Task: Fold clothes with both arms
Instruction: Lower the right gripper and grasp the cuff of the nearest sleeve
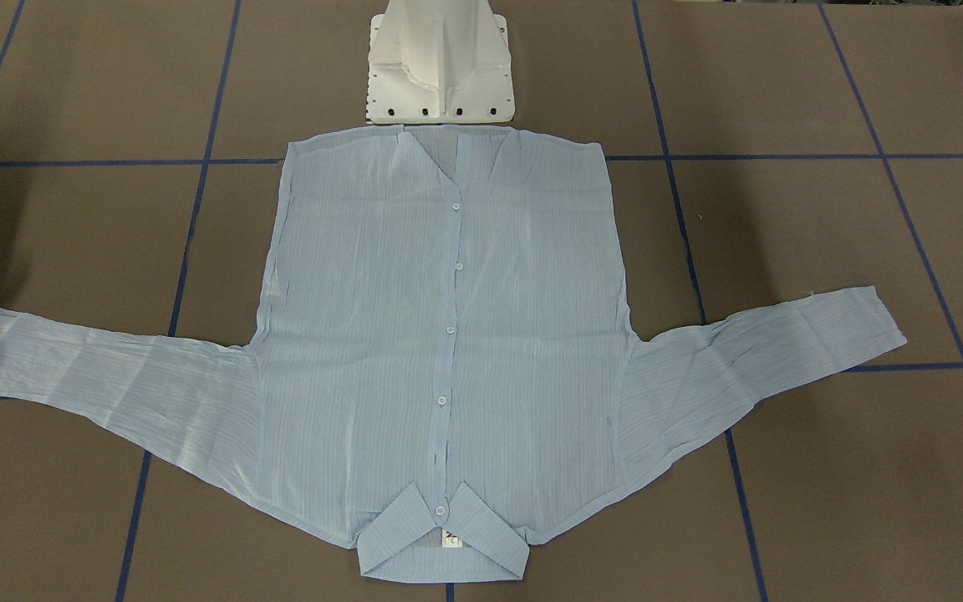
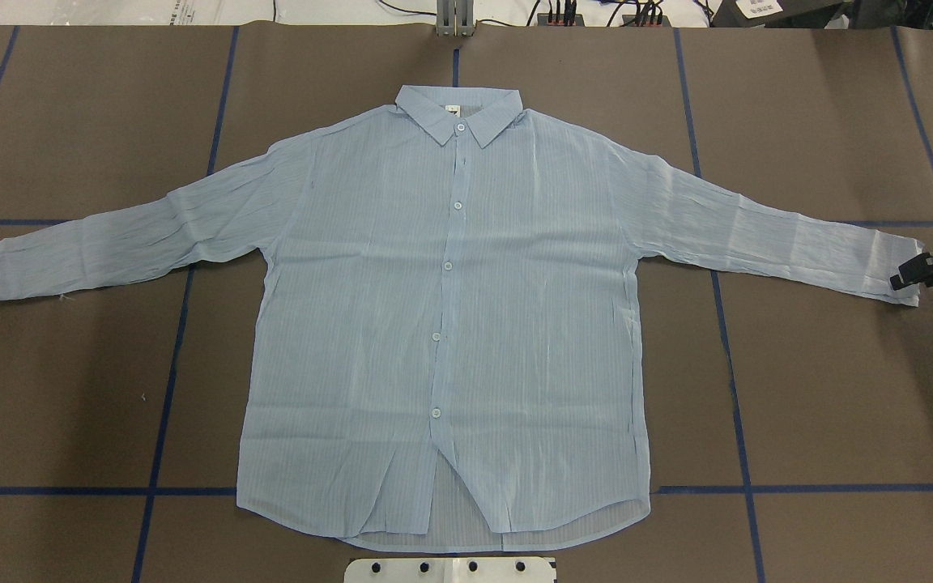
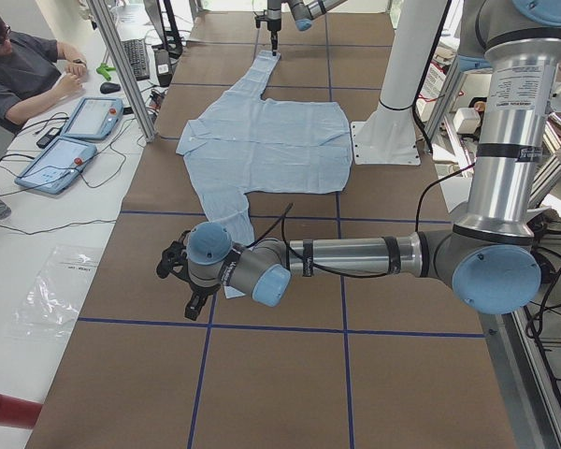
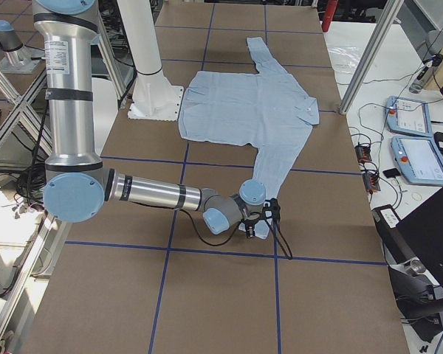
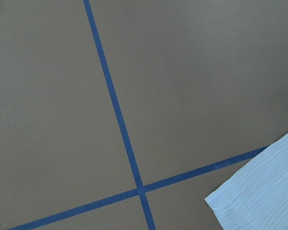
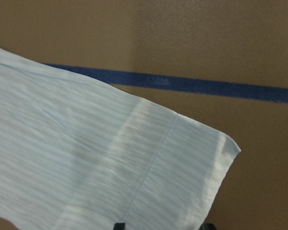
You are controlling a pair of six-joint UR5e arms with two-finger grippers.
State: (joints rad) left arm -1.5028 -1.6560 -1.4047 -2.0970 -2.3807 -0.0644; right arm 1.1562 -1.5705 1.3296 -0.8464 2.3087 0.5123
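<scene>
We are looking at wide brown paper-covered table [image 2: 839, 389], dark-blue tape lines [image 2: 168, 389] crossing it in grid. Thin light-blue pinstriped long-sleeved shirt [image 2: 442, 324] is lying flat on it, buttons up, sleeves spreading sideways. White pedestal base [image 1: 440, 75] is standing on table just beside hem.

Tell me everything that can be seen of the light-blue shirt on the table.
The shirt is thin, light blue, faintly striped and crinkly, half see-through. It lies flat, front up, on the brown table, buttoned with white buttons, collar away from the robot, hem slightly parted. Both sleeves are spread sideways. The right claw stands at the right cuff; whether it touches the cuff is unclear.
</scene>
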